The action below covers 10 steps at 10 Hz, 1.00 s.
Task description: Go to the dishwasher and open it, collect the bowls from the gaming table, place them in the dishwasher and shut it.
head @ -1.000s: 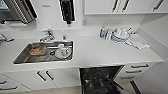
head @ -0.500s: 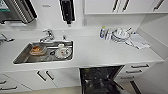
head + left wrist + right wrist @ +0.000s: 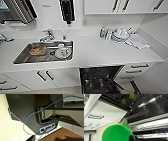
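Observation:
The dishwasher (image 3: 100,80) stands open under the white counter, its door folded down and its dark inside showing. In the right wrist view a bright green bowl (image 3: 115,132) hangs just in front of the lowered steel door (image 3: 154,124), and my right gripper (image 3: 130,137) is shut on its rim. Two yellow-green bowls (image 3: 131,95) (image 3: 123,100) sit in the wire rack deeper inside. My left gripper (image 3: 49,139) hangs low beside the robot's dark base (image 3: 23,109). The gaming table is out of view.
A steel sink (image 3: 22,57) holding several dishes is set in the counter to the left. Stacked dishes (image 3: 120,35) and a cloth (image 3: 138,41) lie at the back right. White drawers (image 3: 136,70) flank the dishwasher. A blue cable (image 3: 32,114) loops over the base.

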### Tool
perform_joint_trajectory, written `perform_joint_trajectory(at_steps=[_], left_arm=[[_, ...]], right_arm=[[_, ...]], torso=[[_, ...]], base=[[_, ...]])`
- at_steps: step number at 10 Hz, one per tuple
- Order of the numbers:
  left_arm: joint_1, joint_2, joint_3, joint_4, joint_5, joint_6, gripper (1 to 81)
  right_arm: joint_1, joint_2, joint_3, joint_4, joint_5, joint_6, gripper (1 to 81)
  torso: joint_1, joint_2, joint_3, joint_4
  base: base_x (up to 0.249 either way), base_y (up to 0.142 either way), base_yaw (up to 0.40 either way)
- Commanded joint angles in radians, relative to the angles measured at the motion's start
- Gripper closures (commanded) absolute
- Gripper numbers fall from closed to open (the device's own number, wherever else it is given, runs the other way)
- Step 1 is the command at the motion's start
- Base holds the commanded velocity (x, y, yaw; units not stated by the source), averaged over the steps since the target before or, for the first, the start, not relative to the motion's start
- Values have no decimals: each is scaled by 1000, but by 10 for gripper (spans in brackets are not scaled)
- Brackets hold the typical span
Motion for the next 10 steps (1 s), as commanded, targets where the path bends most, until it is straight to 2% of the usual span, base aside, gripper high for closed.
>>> perform_joint_trajectory(at_steps=[1,3,5,6,8,10], left_arm=[[44,66,-128,-40,38,5,10],[72,87,-174,-36,36,7,10],[88,99,-185,-39,35,7,10],[96,109,-185,-37,27,7,10],[99,121,-199,-36,18,8,10],[101,130,-213,-36,16,10,10]], right_arm=[[171,160,-43,70,-167,4,811],[179,247,-152,77,-167,4,811],[193,296,-217,88,-170,1,811],[204,312,-246,100,-175,1,10],[228,312,-262,125,-195,-5,10],[265,248,-204,142,-242,-7,10]], torso=[[0,0,0,0],[0,0,0,0],[0,0,0,0],[0,0,0,0],[0,0,0,0],[0,0,0,0]], base=[[0,0,0],[0,0,0],[0,0,0],[0,0,0],[0,0,0],[0,0,0]])
